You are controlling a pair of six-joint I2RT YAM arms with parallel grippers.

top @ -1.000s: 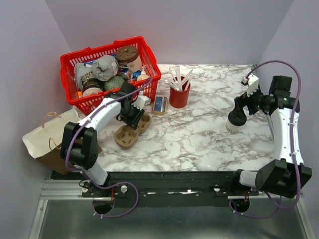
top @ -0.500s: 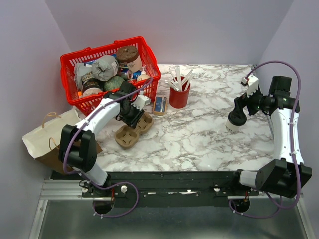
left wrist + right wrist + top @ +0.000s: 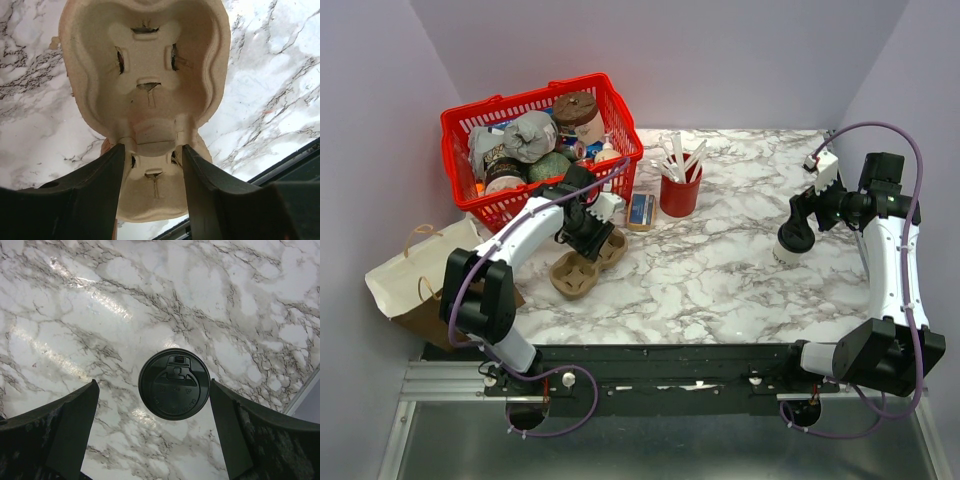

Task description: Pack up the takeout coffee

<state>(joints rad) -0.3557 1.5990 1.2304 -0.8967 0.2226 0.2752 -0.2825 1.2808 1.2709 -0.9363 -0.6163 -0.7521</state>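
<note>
From above: the small cream paper cup with black lid (image 3: 788,245) stands unmoved at the right of the marble table (image 3: 720,270). The left gripper (image 3: 590,235) has shifted slightly over the brown pulp carrier (image 3: 575,273).

Left wrist: its fingers (image 3: 107,175) flank the carrier's waist (grip or release, I cannot tell).

Right wrist: the right gripper (image 3: 153,384) gapes around the lid, so pickup is pending.

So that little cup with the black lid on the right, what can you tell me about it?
The takeout coffee is a small cream-white paper cup under a round black plastic lid with a moulded sip tab. It stands upright and closed on the marble table, towards the right side. The right pincer hangs above it, wide open, one finger on each side with bare marble showing in both gaps, so only the table touches it.
</note>
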